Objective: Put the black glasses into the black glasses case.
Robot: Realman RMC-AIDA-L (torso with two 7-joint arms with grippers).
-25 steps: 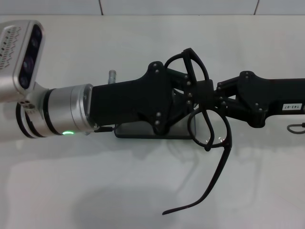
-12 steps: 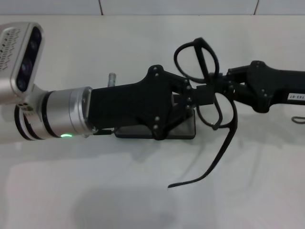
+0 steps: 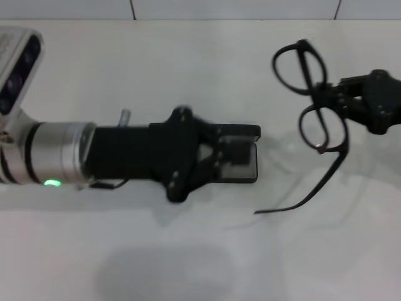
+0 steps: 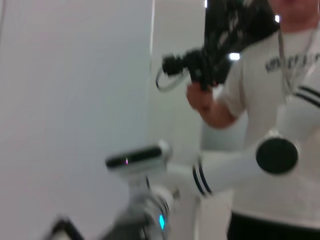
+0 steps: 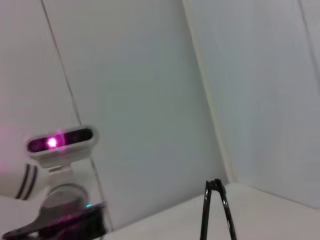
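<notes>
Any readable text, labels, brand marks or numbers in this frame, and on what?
None can be read.
Person's white shirt: dark chest lettering, too blurred to read.
Flat matte black glasses case: no lettering visible; the left tool covers most of it.
Thin black-framed glasses, held by the right tool: no marking visible.

**No readable text**

No lettering, label or number can be read anywhere. In the left wrist view, a person's white shirt [image 4: 280, 70] carries dark print across the chest, too blurred to make out.
</notes>
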